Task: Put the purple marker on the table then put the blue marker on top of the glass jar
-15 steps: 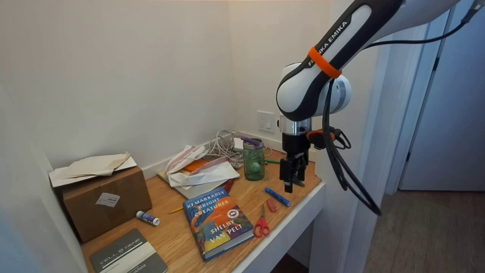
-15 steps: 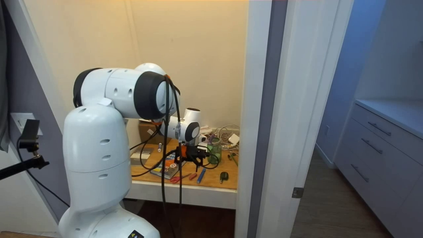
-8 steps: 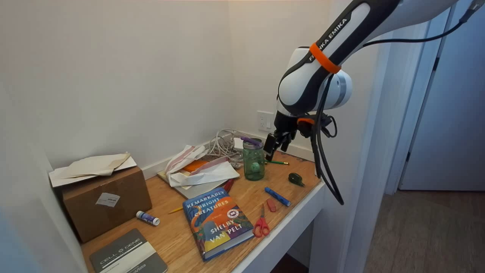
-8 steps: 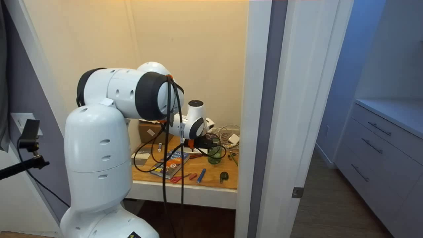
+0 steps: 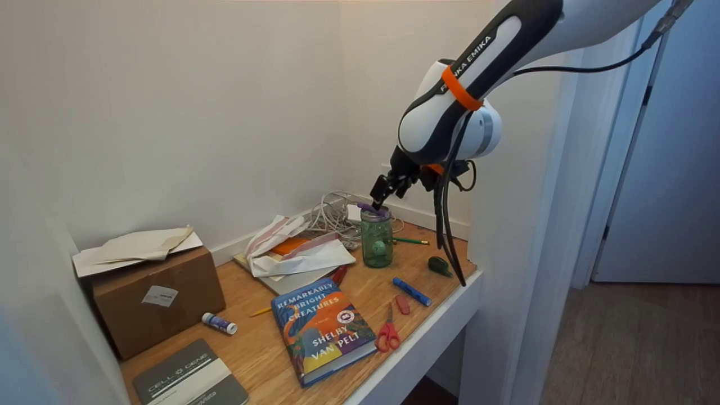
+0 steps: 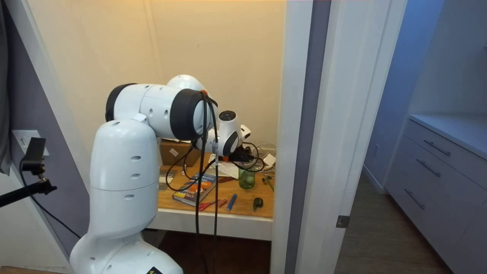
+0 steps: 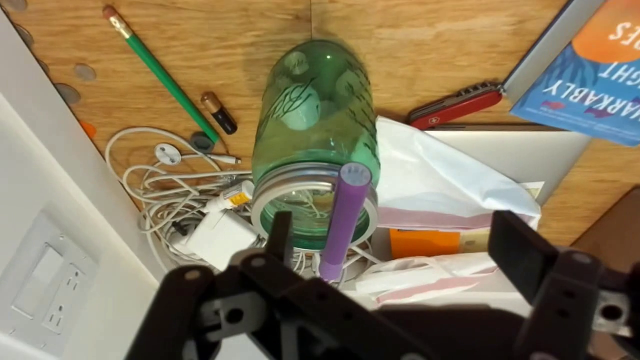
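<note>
The purple marker [image 7: 345, 220] lies across the open rim of the green glass jar [image 7: 312, 145]. Both also show in an exterior view, the marker [image 5: 368, 209] on the jar [image 5: 377, 242]. The jar stands upright near the back of the wood table [image 5: 360, 287]. The blue marker [image 5: 412, 292] lies on the table near its front edge, and shows in an exterior view [image 6: 231, 202]. My gripper [image 7: 393, 220] is open and empty, tilted, just above the jar [image 5: 388, 198]. In the wrist view the marker appears between the fingers, closer to the left one.
A wall with an outlet [image 7: 50, 285] and tangled white cables [image 7: 170, 195] are close behind the jar. A white bag [image 5: 304, 259], a book [image 5: 323, 332], red scissors [image 5: 388, 336], a small red item [image 5: 403, 304] and a dark green object [image 5: 439, 266] lie around.
My gripper has moved from above the blue marker toward the back, tilted, and come over the jar and purple marker. The markers and jar have not moved.
</note>
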Tool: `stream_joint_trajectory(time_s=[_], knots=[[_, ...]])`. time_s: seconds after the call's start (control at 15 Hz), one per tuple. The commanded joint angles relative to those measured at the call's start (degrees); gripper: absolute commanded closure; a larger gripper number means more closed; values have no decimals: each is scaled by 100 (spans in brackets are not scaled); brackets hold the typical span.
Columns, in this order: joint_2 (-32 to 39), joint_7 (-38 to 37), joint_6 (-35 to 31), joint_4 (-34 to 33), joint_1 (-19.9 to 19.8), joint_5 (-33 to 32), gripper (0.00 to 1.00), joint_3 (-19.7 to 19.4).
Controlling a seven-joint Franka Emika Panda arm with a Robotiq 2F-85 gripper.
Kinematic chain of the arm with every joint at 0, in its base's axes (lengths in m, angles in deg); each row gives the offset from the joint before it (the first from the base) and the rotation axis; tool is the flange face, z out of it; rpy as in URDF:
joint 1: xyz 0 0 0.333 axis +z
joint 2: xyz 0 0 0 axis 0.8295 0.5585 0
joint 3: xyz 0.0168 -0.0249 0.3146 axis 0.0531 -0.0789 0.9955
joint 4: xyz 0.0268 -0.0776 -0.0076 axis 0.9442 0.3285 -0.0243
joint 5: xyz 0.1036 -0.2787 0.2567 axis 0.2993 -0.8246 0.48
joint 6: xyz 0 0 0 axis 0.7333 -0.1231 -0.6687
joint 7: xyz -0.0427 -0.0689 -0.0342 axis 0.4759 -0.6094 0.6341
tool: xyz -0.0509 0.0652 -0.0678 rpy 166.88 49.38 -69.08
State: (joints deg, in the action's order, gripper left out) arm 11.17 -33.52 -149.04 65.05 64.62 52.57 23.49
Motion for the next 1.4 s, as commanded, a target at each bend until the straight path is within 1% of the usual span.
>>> stream_joint_trajectory(time_s=[0.0, 0.33, 0.4, 0.47, 0.6, 0.67, 0.73, 0.8, 0.93, 1.07, 1.13, 1.2, 1.33], knots=[[680, -298, -265, -672, -33, -258, 0, 22], [1160, -503, -357, -1184, 5, -481, 1, -98], [1223, -526, -375, -1253, 10, -504, 10, -106], [1284, -528, -369, -1329, -2, -513, 25, -93], [1377, -561, -346, -1442, -7, -530, 39, -86], [1415, -575, -338, -1488, -3, -536, 48, -92], [1443, -589, -335, -1529, 3, -543, 55, -108], [1463, -597, -334, -1552, 5, -541, 63, -105], [1480, -617, -318, -1584, 8, -544, 76, -110], [1460, -651, -263, -1582, 20, -549, 92, -130], [1436, -664, -249, -1559, 19, -546, 98, -124], [1398, -684, -232, -1527, 30, -551, 99, -134], [1305, -725, -184, -1445, 40, -546, 96, -135]])
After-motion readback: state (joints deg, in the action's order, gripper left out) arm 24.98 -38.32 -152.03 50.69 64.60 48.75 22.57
